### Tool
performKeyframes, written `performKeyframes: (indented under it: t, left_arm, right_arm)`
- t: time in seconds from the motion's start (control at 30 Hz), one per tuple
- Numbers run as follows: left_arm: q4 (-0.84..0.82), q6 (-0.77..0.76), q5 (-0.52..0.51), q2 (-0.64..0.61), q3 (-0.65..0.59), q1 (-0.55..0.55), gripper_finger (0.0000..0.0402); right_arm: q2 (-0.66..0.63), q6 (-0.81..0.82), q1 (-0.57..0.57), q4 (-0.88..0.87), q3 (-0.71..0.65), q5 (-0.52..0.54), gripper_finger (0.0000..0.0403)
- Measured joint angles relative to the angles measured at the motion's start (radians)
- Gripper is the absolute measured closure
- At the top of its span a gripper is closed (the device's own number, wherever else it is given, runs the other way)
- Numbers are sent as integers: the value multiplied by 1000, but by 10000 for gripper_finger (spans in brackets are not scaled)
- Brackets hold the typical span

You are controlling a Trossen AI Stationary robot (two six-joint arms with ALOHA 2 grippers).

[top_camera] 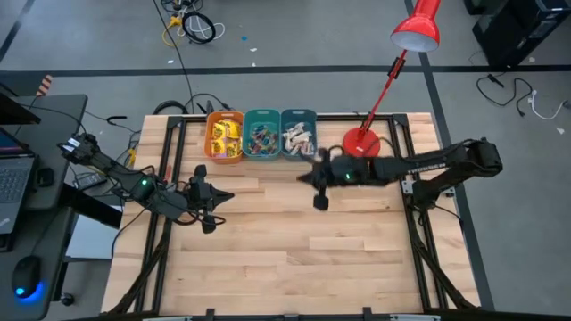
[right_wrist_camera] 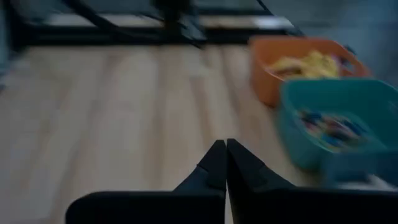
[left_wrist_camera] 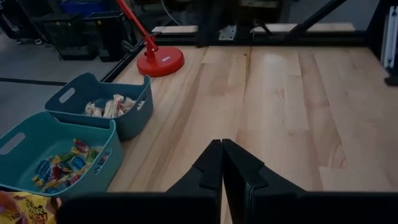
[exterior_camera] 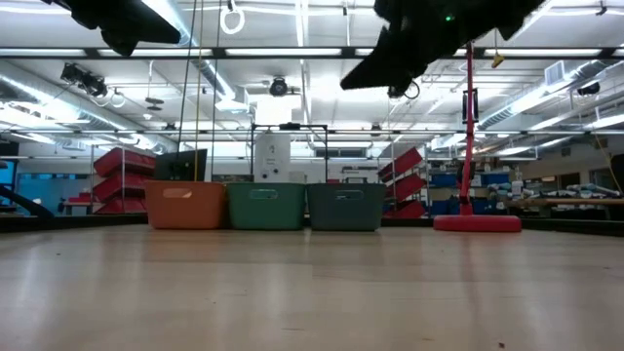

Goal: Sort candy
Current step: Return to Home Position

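The candy [top_camera: 261, 136] lies sorted in the bins [exterior_camera: 266, 207] at the bench's far edge; my left gripper [left_wrist_camera: 222, 148] and right gripper [right_wrist_camera: 225, 148] are both pressed together, empty. I should draw my arms back high and slow — clear of the lamp [top_camera: 360, 141] and bins.

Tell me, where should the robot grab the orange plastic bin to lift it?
Best guess: pinch the near short wall of the orange plastic bin, coming straight down from above. That wall has a handle slot and open table in front of it. The teal plastic bin sits tight against one long side, and yellow candy packets fill the middle. The left hand is nearer.
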Motion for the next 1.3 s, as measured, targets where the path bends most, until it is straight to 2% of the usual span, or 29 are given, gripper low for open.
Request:
performKeyframes:
  t: [0.2, 0.47, 0.6, 0.9, 1.13, 1.3]
  left_arm:
    - [75, 105, 0, 81, 0, 1, 387]
    - [407, 408, 1, 189, 0, 2, 387]
    - [465, 505, 94, 187, 0, 13, 387]
    - [472, 600, 333, 119, 0, 182, 387]
    - [343, 618, 357, -17, 0, 245, 387]
    - [253, 596, 457, -133, -7, 245, 387]
  right_arm:
    - [12, -9, 102, 288, -126, 0, 403]
    - [16, -66, 145, 475, -146, -30, 403]
    - [15, -125, 156, 550, -146, -53, 403]
    - [-90, -219, 155, 548, -146, -55, 403]
    - [-246, -274, 151, 410, -146, -55, 403]
    - [-342, -280, 131, 286, -146, -55, 403]
